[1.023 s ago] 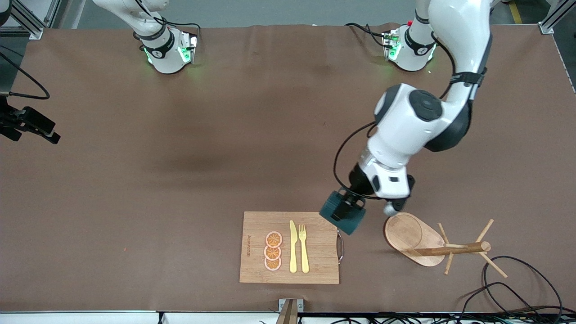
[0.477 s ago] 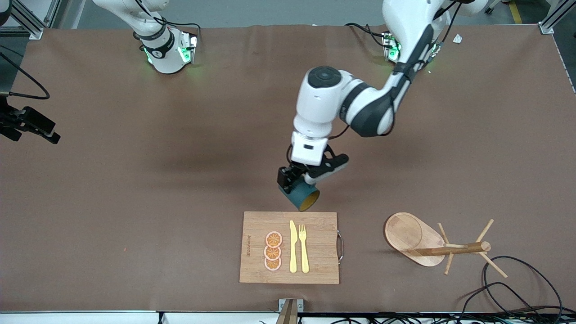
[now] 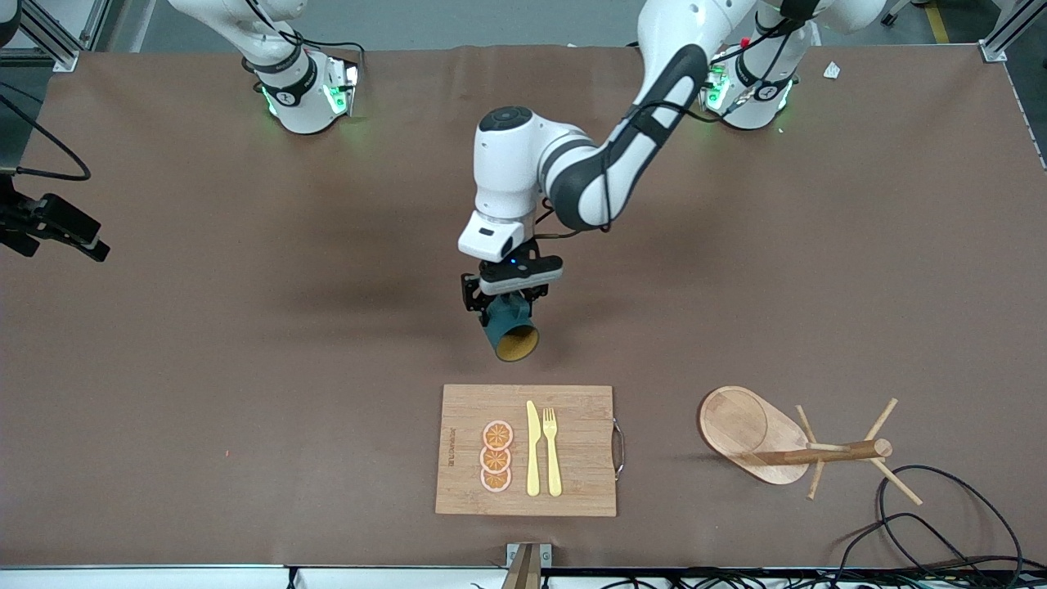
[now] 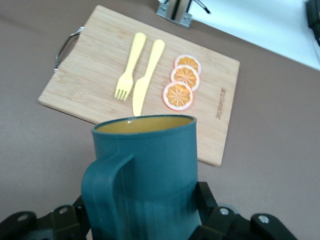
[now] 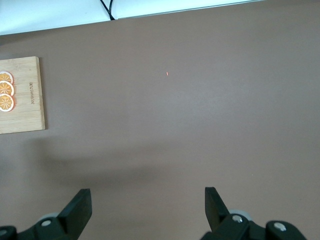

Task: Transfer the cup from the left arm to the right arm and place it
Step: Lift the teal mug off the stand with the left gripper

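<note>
The dark teal cup [image 3: 509,330] with a tan-yellow inside hangs in my left gripper [image 3: 501,307], tilted with its mouth toward the front camera, over the bare table just past the cutting board. In the left wrist view the cup [image 4: 145,170] fills the middle, handle [image 4: 102,190] showing, with a finger [image 4: 206,197] pressed on each side. My left gripper [image 4: 145,210] is shut on it. My right gripper [image 5: 146,205] is open and empty over bare table; its hand is at the left edge of the front view, and that arm waits.
A bamboo cutting board [image 3: 572,401] with a yellow knife [image 3: 532,448], a yellow fork [image 3: 552,450] and three orange slices [image 3: 496,456] lies near the front edge. A wooden mug tree [image 3: 785,442] lies toward the left arm's end, with cables [image 3: 941,523] beside it.
My left arm has carried the cup from beside the mug tree toward the table's middle, past the cutting board's corner. The cup has turned so its mouth faces the front camera.
</note>
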Available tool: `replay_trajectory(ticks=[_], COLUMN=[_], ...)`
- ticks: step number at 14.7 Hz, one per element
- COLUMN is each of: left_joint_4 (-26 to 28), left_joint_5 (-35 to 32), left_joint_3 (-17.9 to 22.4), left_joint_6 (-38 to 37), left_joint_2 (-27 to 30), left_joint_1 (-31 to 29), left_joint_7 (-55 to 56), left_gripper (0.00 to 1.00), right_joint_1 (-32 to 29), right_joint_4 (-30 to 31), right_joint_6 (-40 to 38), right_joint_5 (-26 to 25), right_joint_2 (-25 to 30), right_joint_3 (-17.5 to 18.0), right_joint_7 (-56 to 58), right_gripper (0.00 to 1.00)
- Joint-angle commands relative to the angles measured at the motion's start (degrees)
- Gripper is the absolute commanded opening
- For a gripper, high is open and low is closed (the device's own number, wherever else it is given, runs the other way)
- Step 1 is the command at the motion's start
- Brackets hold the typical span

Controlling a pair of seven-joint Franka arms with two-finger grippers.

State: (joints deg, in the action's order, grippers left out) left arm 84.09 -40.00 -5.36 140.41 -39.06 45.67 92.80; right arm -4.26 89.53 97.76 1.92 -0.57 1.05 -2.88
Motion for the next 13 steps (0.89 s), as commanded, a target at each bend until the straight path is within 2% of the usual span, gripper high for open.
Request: replay_trajectory(ticks=[1,3,8,13], left_joint_4=[-3.9,-5.2,-6.2,-6.4], left_joint_5=[-6.4,-10.8,-21.3,-24.9], left_joint_3=[0.9,1.0,4.2,7.6], left_joint_6=[-0.4,-0.4,-0.7,-1.6], left_joint_2=[-2.9,-4.5,-8.1,-9.4], left_joint_1=[2.6,4.2,8.9,13.8], left_joint_7=[2.3,4.7,9.9,12.5], left_gripper=[0.62,0.62,0.62,0.6], right_joint_1=[-0.4,-0.4,-0.4,-0.4], right_joint_4=[1.8,1.8,1.8,1.9], right_joint_6=[0.5,0.5,0.6,0.6], right_joint_5=[0.2,0.2,0.2,0.2], right_joint_2=[1.7,1.7,1.7,1.7], right_joint_3=[0.3,0.3,0.3,0.3], right_joint_7=[0.6,0.6,0.6,0.6], right_gripper=[1.0,1.0,1.0,1.0])
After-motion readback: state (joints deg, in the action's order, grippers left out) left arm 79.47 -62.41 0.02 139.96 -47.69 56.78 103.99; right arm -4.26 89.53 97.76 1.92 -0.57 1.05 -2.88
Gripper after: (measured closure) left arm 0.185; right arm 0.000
